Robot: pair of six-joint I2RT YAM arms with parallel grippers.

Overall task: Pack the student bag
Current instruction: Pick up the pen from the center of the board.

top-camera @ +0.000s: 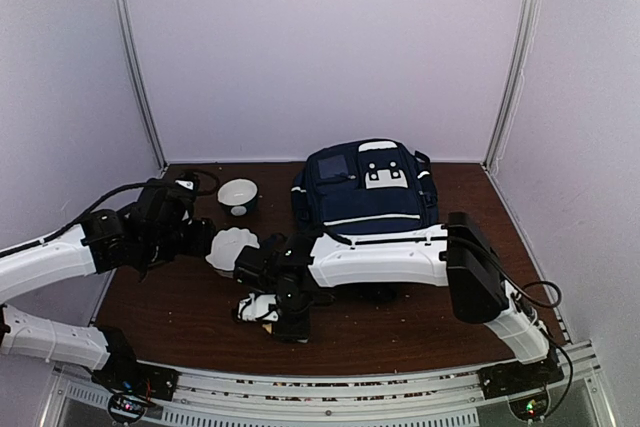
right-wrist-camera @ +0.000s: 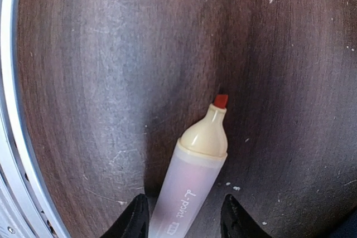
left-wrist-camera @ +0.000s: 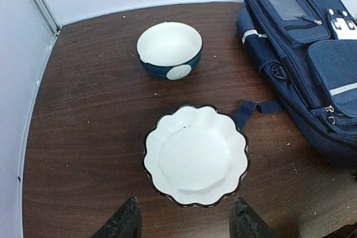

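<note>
Nearest, at the tabletop's (right-wrist-camera: 83, 82) front edge, the right gripper (right-wrist-camera: 184, 203) straddles a red-tipped marker (right-wrist-camera: 195, 160), and I cannot tell whether its jaws pinch the barrel. Further back, the left gripper (left-wrist-camera: 185, 203) hangs with jaws apart and empty over a white scalloped plate (left-wrist-camera: 195, 157). Beyond sit a navy bowl (left-wrist-camera: 169, 45) and, to its right, the student bag (top-camera: 365, 187), lying front-up near the back wall.

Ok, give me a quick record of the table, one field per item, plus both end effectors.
student bag: lies front up at the back of the table
bowl: upright, empty, left of the bag
plate: white, scalloped, empty, nearer than the bowl
marker: red tip, lying on the table
left end effector: open, by the plate's near edge
right end effector: open, straddling the marker
</note>
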